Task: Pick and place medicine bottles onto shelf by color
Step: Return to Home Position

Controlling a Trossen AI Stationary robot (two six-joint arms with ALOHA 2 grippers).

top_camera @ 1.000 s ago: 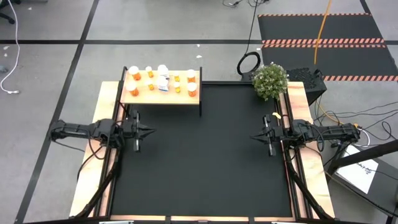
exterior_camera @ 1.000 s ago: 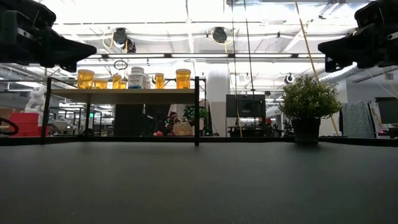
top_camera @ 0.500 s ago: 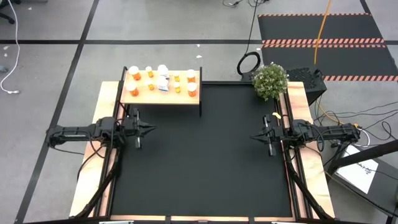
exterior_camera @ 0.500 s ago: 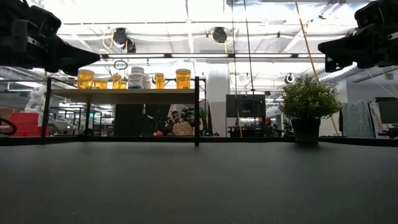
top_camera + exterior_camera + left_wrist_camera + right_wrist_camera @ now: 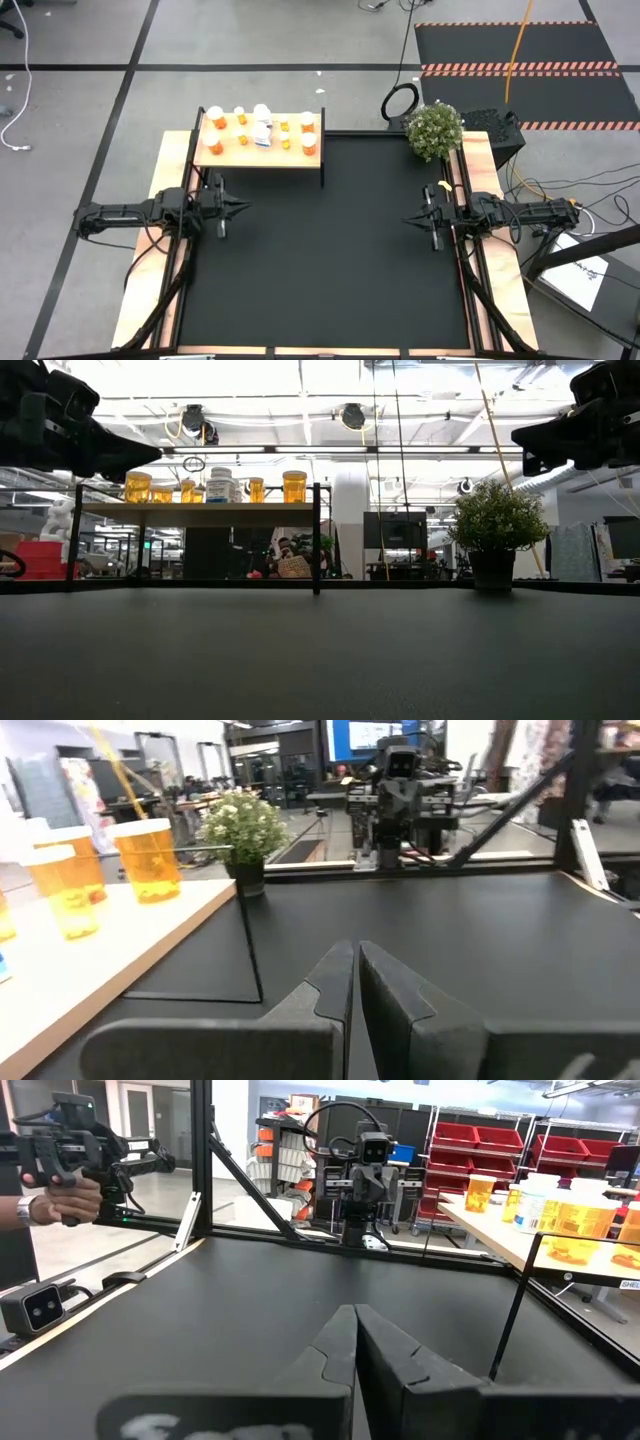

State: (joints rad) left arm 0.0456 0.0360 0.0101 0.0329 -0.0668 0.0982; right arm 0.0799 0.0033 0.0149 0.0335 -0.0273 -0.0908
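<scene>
The light-wood shelf (image 5: pixel 228 156) stands on thin black legs at the table's far left. Several orange medicine bottles (image 5: pixel 309 144) with white caps and a white one (image 5: pixel 262 113) stand upright on its top; the low view shows them in a row (image 5: pixel 294 486). My left gripper (image 5: pixel 243 208) hovers at the mat's left edge, just near of the shelf, shut with nothing in it (image 5: pixel 354 948), pointing level across the table. My right gripper (image 5: pixel 408 220) hovers at the mat's right edge, shut and holding nothing (image 5: pixel 354 1312), facing the left one.
A potted plant (image 5: pixel 434 130) stands at the far right corner. The black mat (image 5: pixel 330 260) spreads between the two arms with nothing on it. Beyond the table, a person's hand (image 5: pixel 60 1192) holds a device in the right wrist view.
My left arm has swung a little about its base, its gripper's tip turning slightly toward the far edge, and then come to rest. The gripper stays shut. The right arm, the shelf and the bottles have kept still.
</scene>
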